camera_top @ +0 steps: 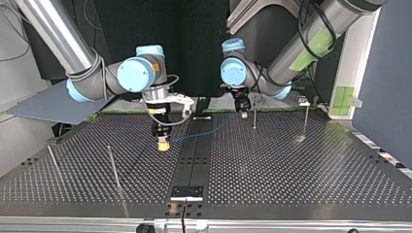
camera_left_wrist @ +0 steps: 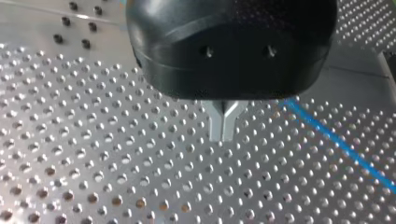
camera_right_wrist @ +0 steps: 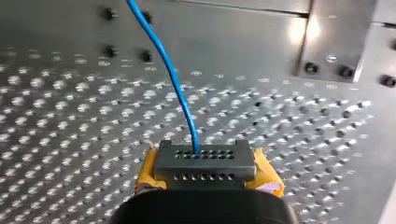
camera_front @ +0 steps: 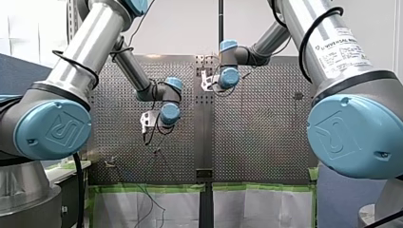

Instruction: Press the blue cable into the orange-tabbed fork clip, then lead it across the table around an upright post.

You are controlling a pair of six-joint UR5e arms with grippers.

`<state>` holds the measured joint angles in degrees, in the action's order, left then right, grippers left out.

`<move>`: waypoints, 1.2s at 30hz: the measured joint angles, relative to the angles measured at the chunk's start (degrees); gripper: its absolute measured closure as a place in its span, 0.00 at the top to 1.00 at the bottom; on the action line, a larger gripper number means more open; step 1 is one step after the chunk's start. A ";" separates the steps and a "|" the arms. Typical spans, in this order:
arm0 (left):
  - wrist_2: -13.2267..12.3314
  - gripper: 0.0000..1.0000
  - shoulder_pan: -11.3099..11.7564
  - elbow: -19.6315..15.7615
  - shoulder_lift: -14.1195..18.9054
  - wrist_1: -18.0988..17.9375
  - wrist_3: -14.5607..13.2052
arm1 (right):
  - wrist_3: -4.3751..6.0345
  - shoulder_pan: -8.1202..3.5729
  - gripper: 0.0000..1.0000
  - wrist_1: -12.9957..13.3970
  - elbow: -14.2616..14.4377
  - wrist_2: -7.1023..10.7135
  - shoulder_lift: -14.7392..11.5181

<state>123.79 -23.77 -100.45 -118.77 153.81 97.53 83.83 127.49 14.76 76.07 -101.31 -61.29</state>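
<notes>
The blue cable [camera_right_wrist: 170,74] comes out from between the yellow pads of my right gripper [camera_right_wrist: 201,156], which is shut on it, and runs ahead over the perforated plate. In the top view my right gripper [camera_top: 163,145] stands high over the plate left of the centre strip. The cable [camera_top: 197,135] trails from it toward my left gripper [camera_top: 245,112]. My left gripper [camera_left_wrist: 223,133] hangs well above the plate with its metal fingers shut on nothing. The cable [camera_left_wrist: 336,140] lies beside it on the plate. I cannot make out an orange-tabbed clip.
Thin upright posts stand on the table: one [camera_top: 254,119] just beside my left gripper, one [camera_top: 306,121] further right, two [camera_top: 114,167] [camera_top: 52,162] at the top view's near left. A dark centre strip [camera_top: 194,155] with a bracket [camera_top: 186,192] divides the plate.
</notes>
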 joint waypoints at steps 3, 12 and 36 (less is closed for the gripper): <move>-0.07 0.07 0.28 -0.33 0.00 -0.39 0.17 | -0.11 -0.19 0.00 0.06 1.08 -0.12 0.05; -1.74 0.54 0.88 -3.56 -0.01 -1.17 3.57 | -0.22 -0.69 0.00 0.36 2.52 -0.39 0.23; -6.82 0.80 1.05 -7.02 -1.71 -3.31 9.18 | -0.06 -2.51 0.00 4.71 8.55 -0.99 1.46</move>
<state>116.97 -22.72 -107.47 -120.49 150.50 106.70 83.77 124.97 19.47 84.62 -102.30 -59.83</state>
